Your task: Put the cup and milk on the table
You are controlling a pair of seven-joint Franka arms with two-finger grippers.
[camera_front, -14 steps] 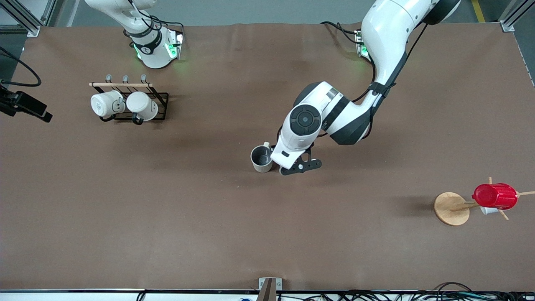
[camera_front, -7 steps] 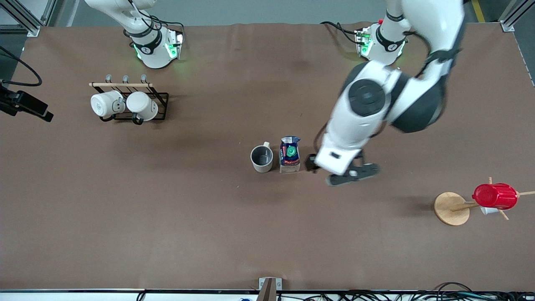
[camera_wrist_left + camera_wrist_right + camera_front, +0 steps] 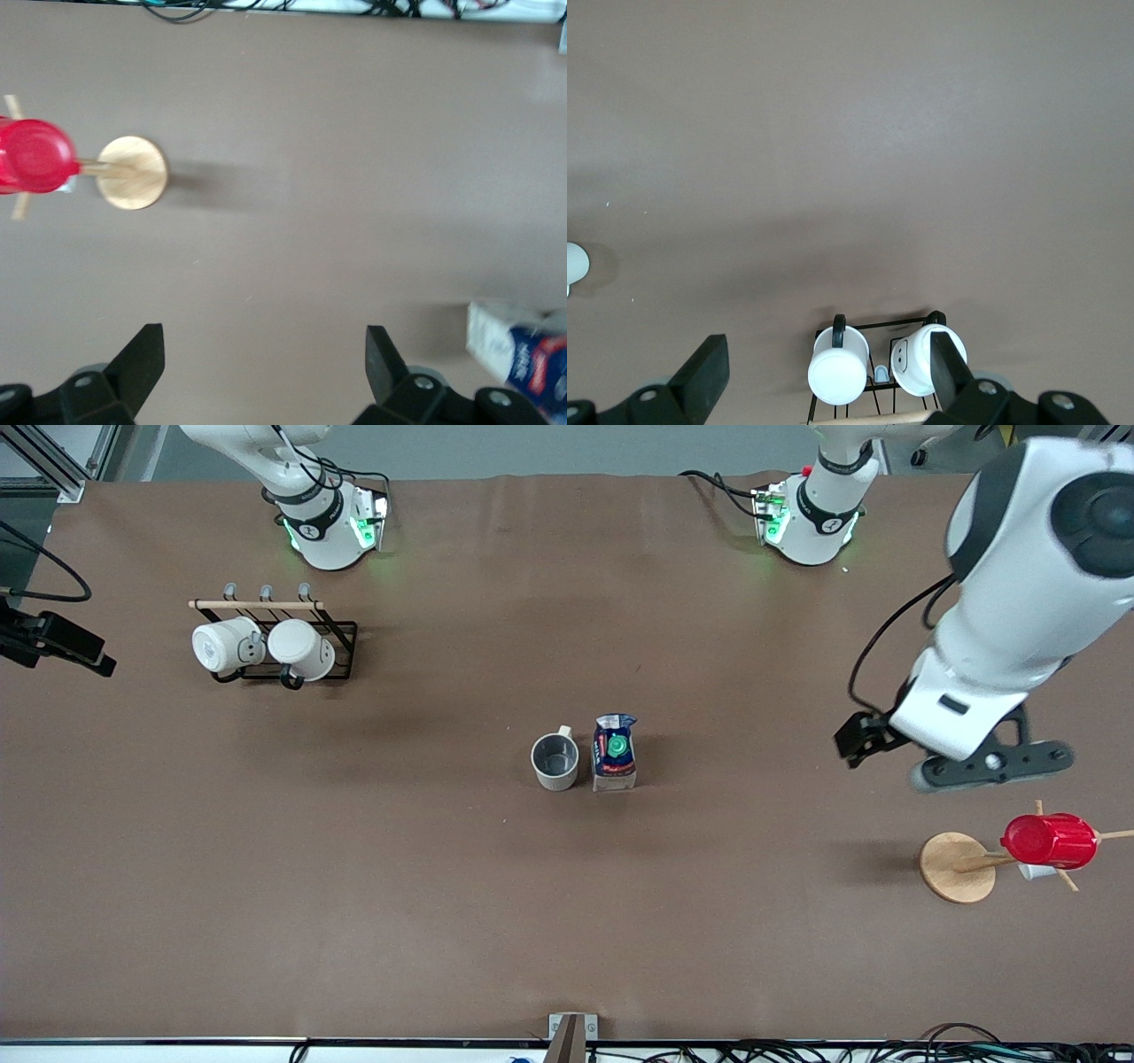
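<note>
On the counter, mid-span: cream-beige mug with grey inside and small handle (image 3: 555,761) stood upright, just beside the small dark blue and white gable-top milk carton with round green cap (image 3: 614,752); carton upright too, on the side toward the left arm's end.
Counter: wide matte brown tabletop (image 3: 443,886); both task items rested on it, nothing gripping them.
Milk in left wrist view: a large part of the carton (image 3: 523,354) showed at the frame edge, blurred.
Left end effector: (image 3: 992,763) up in the air over bare counter toward the left arm's end, above the spot next to the wooden stand; fingers (image 3: 142,359) spread wide apart, holding nothing; well apart from mug and carton.
Right end effector: (image 3: 828,376) fingers apart, empty, over the counter near the mug rack; arm waited at its own end, hand partly in the front view.
Mug rack: black wire rack with wooden rail (image 3: 275,638) toward the right arm's end, two white mugs with dark handles (image 3: 261,646) hung on it.
Stand: round wooden base with pegs (image 3: 957,866), red ribbed cup (image 3: 1050,841) sat on a peg, tipped sideways.
</note>
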